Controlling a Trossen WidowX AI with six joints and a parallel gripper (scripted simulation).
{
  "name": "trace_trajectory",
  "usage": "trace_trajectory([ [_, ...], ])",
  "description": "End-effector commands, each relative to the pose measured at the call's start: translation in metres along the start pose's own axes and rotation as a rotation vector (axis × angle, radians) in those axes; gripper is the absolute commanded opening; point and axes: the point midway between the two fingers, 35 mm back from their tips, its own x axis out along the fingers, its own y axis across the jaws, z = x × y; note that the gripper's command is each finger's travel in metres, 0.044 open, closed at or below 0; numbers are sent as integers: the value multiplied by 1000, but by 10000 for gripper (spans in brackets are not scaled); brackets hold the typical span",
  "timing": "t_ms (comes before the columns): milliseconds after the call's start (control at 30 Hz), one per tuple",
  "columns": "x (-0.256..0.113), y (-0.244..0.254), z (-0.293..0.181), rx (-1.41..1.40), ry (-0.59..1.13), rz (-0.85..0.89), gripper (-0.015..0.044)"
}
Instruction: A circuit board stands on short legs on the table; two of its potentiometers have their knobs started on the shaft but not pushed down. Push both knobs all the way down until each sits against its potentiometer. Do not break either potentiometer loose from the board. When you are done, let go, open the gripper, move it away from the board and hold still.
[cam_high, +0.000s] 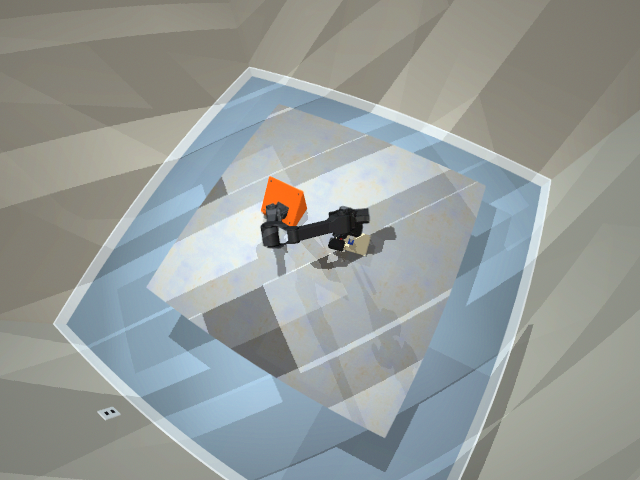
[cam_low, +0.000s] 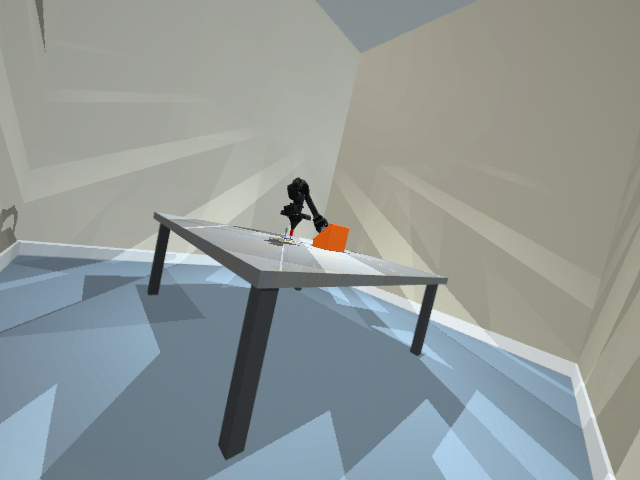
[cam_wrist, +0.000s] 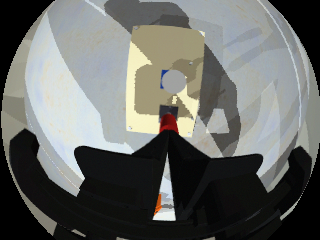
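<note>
The cream circuit board (cam_high: 363, 246) (cam_wrist: 145, 42) stands on the table (cam_high: 310, 330) (cam_low: 222, 248). A grey round knob (cam_wrist: 174, 81) (cam_low: 286, 230) sits over the blue potentiometer (cam_wrist: 163, 79) near the board's middle. A red knob (cam_wrist: 169, 123) (cam_low: 292, 232) stands over the dark potentiometer (cam_wrist: 168, 108) near the board's end. My gripper (cam_wrist: 168, 134) (cam_low: 292, 228) is shut, with nothing between the fingers. Its tips are right at the top of the red knob and hide part of it; whether they touch is too small to tell. How far down each knob sits cannot be made out.
An orange wedge-shaped block (cam_high: 285, 198) (cam_low: 331, 238) stands by the arm's base. The arm (cam_high: 312, 229) reaches from there across to the board. The red knob stands close beside the gripper's fingertips.
</note>
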Motion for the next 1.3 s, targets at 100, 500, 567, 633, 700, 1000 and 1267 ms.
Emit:
trace_trajectory([
  [100,4,-1,0,2,3,-4,0],
  [500,8,-1,0,2,3,-4,0],
  [567,8,-1,0,2,3,-4,0],
  [633,8,-1,0,2,3,-4,0],
  [700,8,-1,0,2,3,-4,0],
  [1000,10,-1,0,2,3,-4,0],
  [1267,11,-1,0,2,3,-4,0],
])
